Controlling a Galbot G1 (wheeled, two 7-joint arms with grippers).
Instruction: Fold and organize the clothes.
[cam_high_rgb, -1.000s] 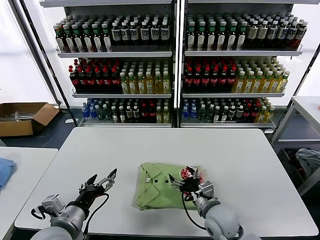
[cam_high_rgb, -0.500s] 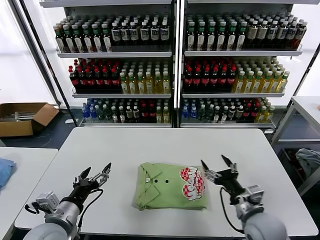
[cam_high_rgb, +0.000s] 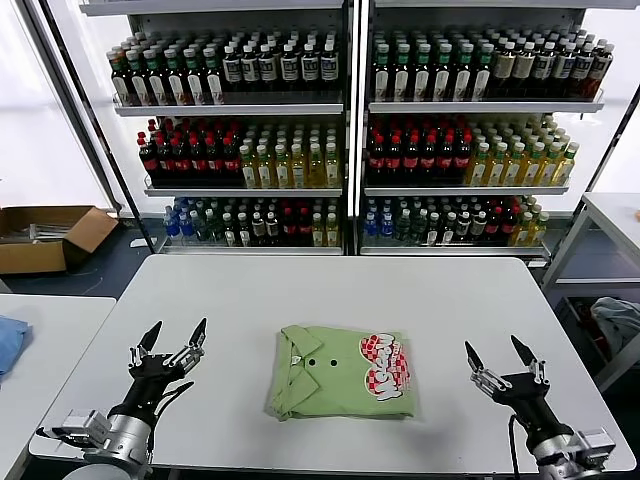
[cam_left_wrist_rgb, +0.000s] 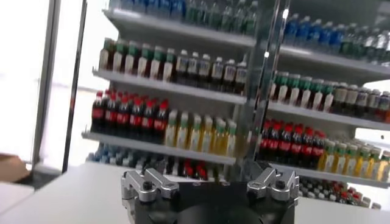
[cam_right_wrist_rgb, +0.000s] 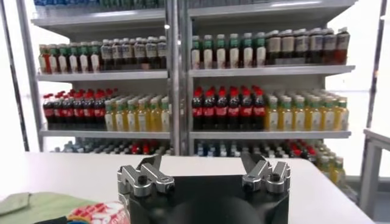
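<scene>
Shirt: a light green short-sleeved polo shirt (cam_high_rgb: 343, 372) is seen folded into a neat rectangle, lying flat near the front middle of the bench, between the two pincers and touched by neither.
Shirt details: the collar and small dark buttons are turned toward the robot's left; the red-and-white checkered chest print (cam_high_rgb: 385, 366) is shown on the side nearer the right arm. A corner of the green fabric and print is also caught in the right wrist view (cam_right_wrist_rgb: 55, 207).
Bench: a wide white rounded-corner bench (cam_high_rgb: 340, 290) is pictured carrying the shirt alone.
Left pincer: the black left pincer (cam_high_rgb: 167, 345) is held raised over the bench's front left area, well apart from the shirt, its fingers (cam_high_rgb: 197, 334) spread wide and released, with nothing between them.
Right pincer: the black right pincer (cam_high_rgb: 504, 358) is held over the front right area, apart from the shirt's edge, its fingers (cam_high_rgb: 473, 357) likewise spread and released, gripping nothing.
Backdrop: tall white metal shelves (cam_high_rgb: 350, 105) stocked with rows of bottled drinks are seen behind the bench.
Surroundings: an open brown cardboard box (cam_high_rgb: 45, 237) is visible on the floor at far left, and a blue cloth (cam_high_rgb: 10, 340) is seen on a neighbouring white side bench (cam_high_rgb: 45, 345).
</scene>
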